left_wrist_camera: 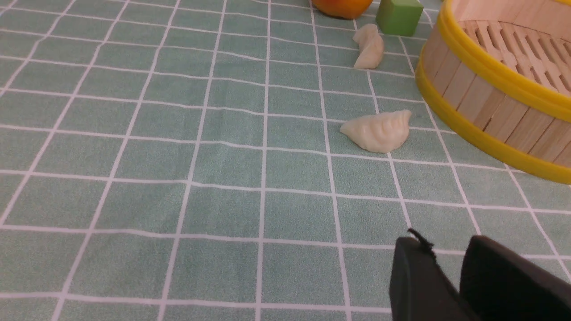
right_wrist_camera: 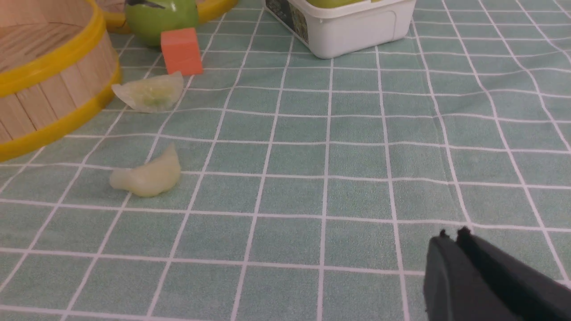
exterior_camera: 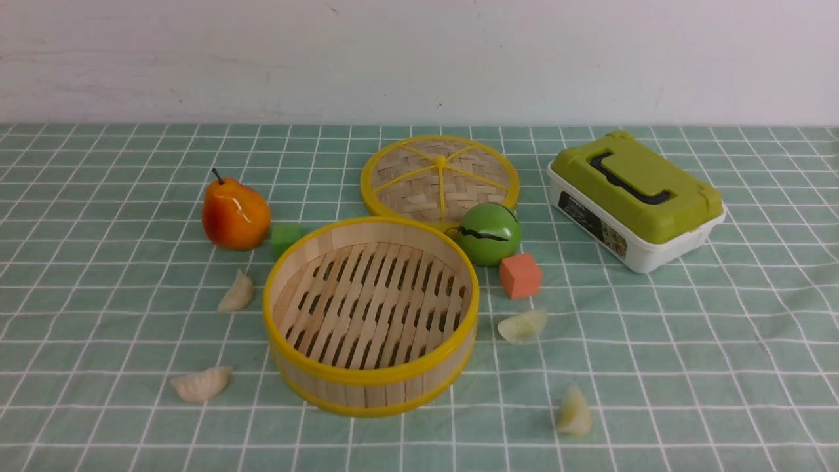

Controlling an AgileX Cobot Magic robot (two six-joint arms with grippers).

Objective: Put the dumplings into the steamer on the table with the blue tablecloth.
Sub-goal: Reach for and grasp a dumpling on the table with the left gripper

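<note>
While dumplings (left_wrist_camera: 377, 131) lie ahead of both, the left gripper (left_wrist_camera: 447, 244) stands parted, the right gripper (right_wrist_camera: 453, 234) pressed together.

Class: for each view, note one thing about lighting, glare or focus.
Front view: soft, even light, a white glare streak on the pear. Left wrist view: pleats crisp on the nearer dumpling, the left hand a dark, featureless shape. Right wrist view: the right hand equally dark, the tablecloth grid sharp.

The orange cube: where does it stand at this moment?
In the front view the orange cube stands on the robot's right of the steamer, just in front of the green apple and behind a dumpling.
</note>
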